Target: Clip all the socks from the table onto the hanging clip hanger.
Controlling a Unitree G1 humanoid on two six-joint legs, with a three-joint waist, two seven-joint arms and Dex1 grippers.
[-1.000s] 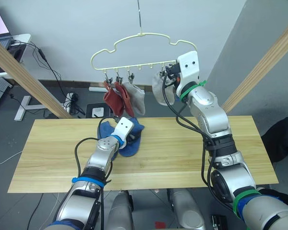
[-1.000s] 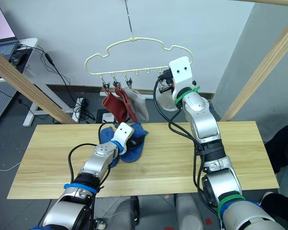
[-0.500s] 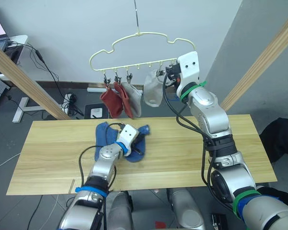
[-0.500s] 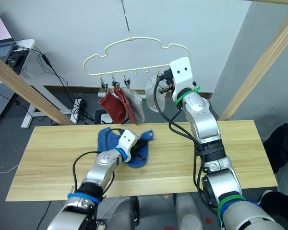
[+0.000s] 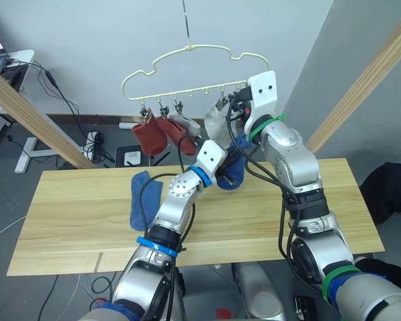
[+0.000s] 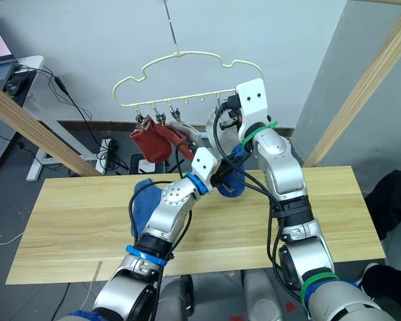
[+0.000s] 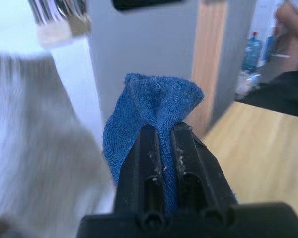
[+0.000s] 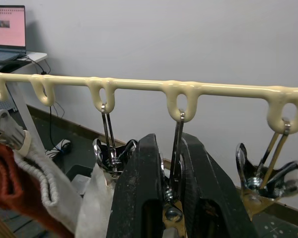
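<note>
The pale-yellow clip hanger (image 5: 207,47) hangs above the table (image 5: 321,200). Two rust-red socks (image 5: 150,137) and two light grey socks (image 5: 214,124) are clipped to it. My left gripper (image 7: 164,134) is shut on a blue sock (image 5: 234,172) and holds it up just below the hanger's right end. A second blue sock (image 5: 142,197) lies on the table to the left. At the hanger's right end, my right gripper (image 8: 171,144) is shut on a silver clip (image 8: 170,198); an empty clip (image 8: 260,173) hangs beside it.
Thick wooden poles slant past on the left (image 5: 33,110) and right (image 5: 367,87). A white desk (image 5: 17,57) stands at the far left, with cables (image 5: 97,140) on the floor behind the table. A dark object (image 5: 387,194) sits beyond the table's right end.
My left gripper has risen from the table to the hanger's right side, carrying one blue sock; the other blue sock stays on the table. The red socks have swung left. My right gripper has stayed at the hanger.
</note>
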